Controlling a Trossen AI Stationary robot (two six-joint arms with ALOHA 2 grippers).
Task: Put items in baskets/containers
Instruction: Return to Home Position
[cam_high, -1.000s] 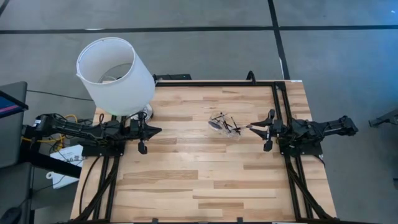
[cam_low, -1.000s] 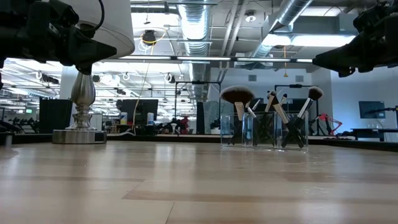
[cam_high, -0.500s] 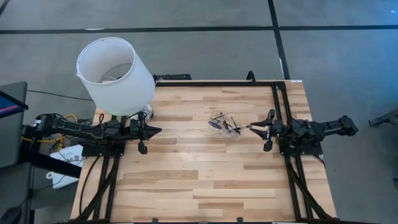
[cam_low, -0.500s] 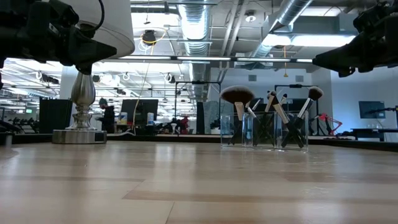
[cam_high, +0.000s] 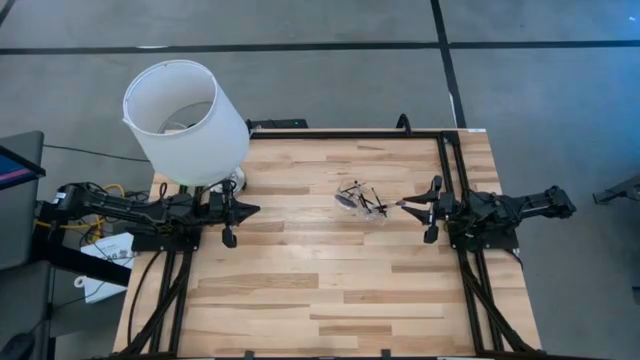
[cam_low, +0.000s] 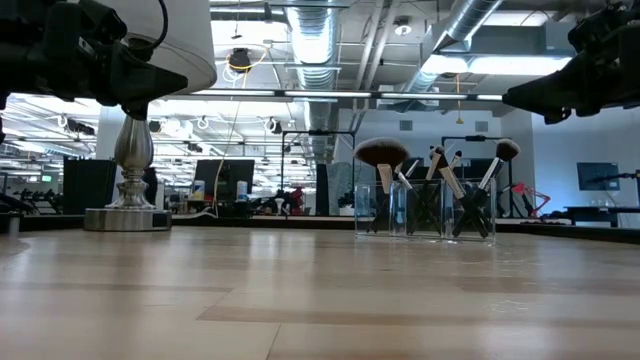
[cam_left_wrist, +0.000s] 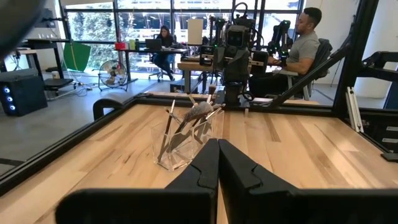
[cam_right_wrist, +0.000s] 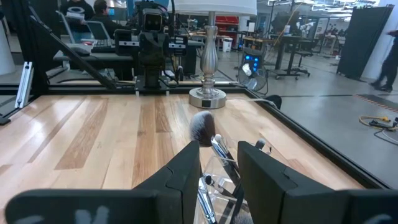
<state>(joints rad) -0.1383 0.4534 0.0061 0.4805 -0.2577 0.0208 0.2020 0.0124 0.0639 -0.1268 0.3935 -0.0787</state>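
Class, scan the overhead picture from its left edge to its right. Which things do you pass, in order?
white lampshade → left gripper, shut, over the table's left side → clear tray holding the makeup brushes → right gripper, open, over the table's right side

No legible text, label, brand or number anywhere.

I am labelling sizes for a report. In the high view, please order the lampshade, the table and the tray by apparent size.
1. table
2. lampshade, nearer the camera, so it looks enlarged
3. tray
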